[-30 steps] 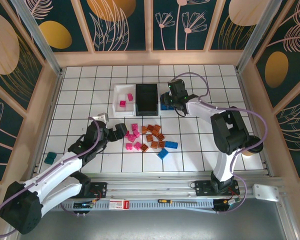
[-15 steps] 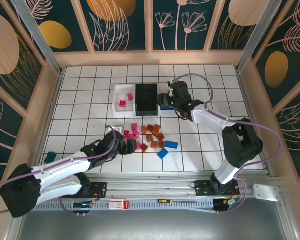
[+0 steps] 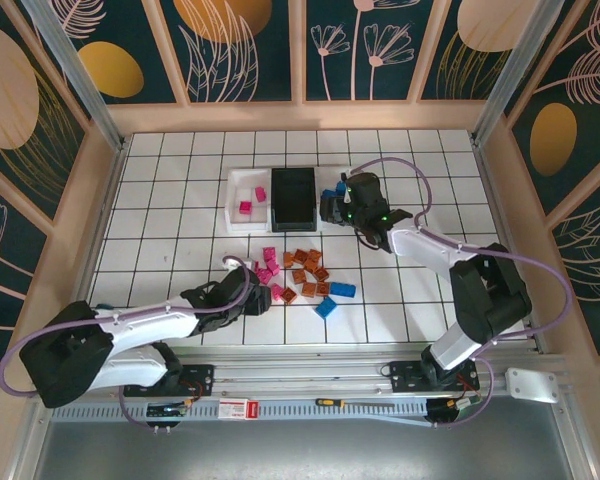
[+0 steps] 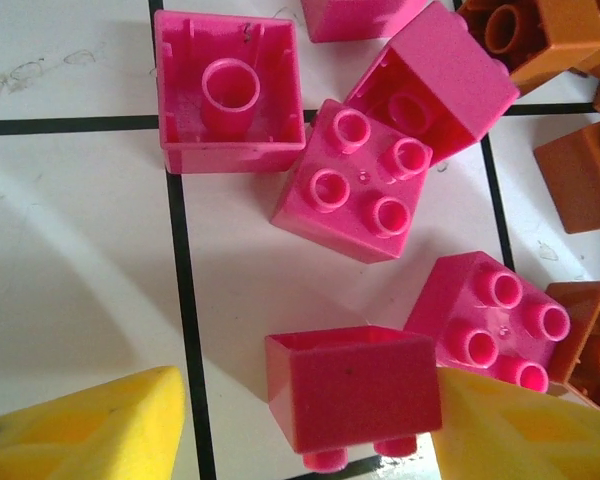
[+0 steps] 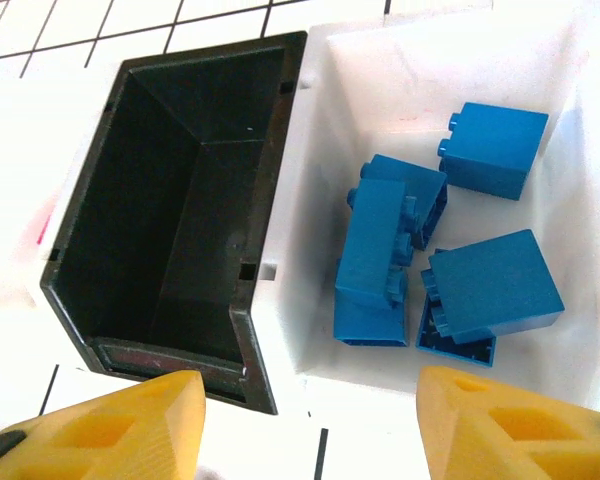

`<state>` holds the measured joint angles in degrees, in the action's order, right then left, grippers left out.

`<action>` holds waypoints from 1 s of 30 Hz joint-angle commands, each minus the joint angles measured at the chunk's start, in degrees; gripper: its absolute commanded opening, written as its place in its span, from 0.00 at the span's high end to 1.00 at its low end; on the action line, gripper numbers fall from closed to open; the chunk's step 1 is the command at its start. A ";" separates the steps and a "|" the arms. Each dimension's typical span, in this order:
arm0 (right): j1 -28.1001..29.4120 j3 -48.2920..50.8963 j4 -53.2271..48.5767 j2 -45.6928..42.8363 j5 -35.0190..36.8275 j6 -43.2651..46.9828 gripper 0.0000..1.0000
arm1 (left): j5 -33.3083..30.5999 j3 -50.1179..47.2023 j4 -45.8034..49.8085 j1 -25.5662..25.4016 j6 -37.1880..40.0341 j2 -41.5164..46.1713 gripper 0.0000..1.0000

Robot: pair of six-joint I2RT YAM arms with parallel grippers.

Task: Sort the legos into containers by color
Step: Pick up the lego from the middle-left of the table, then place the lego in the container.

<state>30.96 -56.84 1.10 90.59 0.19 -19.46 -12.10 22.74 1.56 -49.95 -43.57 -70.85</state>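
Observation:
Pink legos (image 3: 265,272) and orange legos (image 3: 308,272) lie mixed mid-table, with two blue ones (image 3: 335,298) to their right. My left gripper (image 3: 258,297) is down at the pink cluster. Its jaws are open around one pink brick (image 4: 352,385) lying on its side. The right finger (image 4: 520,430) touches that brick and the left finger (image 4: 90,435) stands apart from it. My right gripper (image 5: 310,400) hangs open with nothing in it over the near rims of the black bin (image 5: 170,230) and the right white bin (image 5: 320,130). Several blue bricks (image 5: 385,260) lie in that white bin.
The left white bin (image 3: 238,222) holds two pink bricks (image 3: 245,208) and stands against the black bin (image 3: 293,197). Wooden walls (image 3: 110,200) frame the tiled table. A metal rail (image 3: 310,375) runs along the near edge. Bare tiles lie far left and far right.
My left arm has swung right and low to the pink cluster, its jaws narrowing round a pink brick. My right gripper has risen slightly over the bins and widened its jaws.

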 commanded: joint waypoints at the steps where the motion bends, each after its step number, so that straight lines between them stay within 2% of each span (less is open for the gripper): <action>1: 0.07 0.31 1.26 -1.93 -0.19 -0.46 0.42 | -1.30 1.82 -2.90 -0.28 1.40 -1.35 0.35; 4: 0.07 0.25 1.19 -1.85 -0.19 -0.33 0.42 | -1.64 2.45 -3.84 -0.31 2.07 -2.89 0.39; 9: 1.29 1.03 1.13 -2.41 0.07 -0.40 0.43 | -1.61 3.20 -4.35 -0.32 2.39 -3.96 0.55; 11: 1.34 1.71 1.07 -3.14 0.24 -0.49 0.42 | -2.12 3.75 -3.05 -0.32 2.53 -2.78 0.63; 14: 1.39 3.01 1.24 -4.66 0.09 -0.92 0.43 | -4.85 5.21 -0.07 0.20 3.54 1.11 0.68; 16: 1.47 4.41 1.82 -5.90 -0.36 -1.44 0.42 | -5.52 6.91 1.75 2.49 4.81 2.93 0.68; 21: 2.37 8.06 2.93 -8.61 -0.68 -2.75 0.43 | -4.60 12.02 1.10 12.26 8.68 3.57 0.70; 26: 2.98 11.07 2.90 -10.66 -0.26 -3.47 0.43 | -1.52 21.53 -2.97 19.57 10.83 -5.55 0.71; 30: 3.14 13.35 2.76 -12.64 0.16 -3.86 0.43 | -0.34 29.15 -4.29 22.25 11.54 -15.23 0.72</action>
<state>33.65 -45.04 2.83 80.36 -0.05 -22.02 -14.13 47.86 -1.04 -28.84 -34.04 -81.25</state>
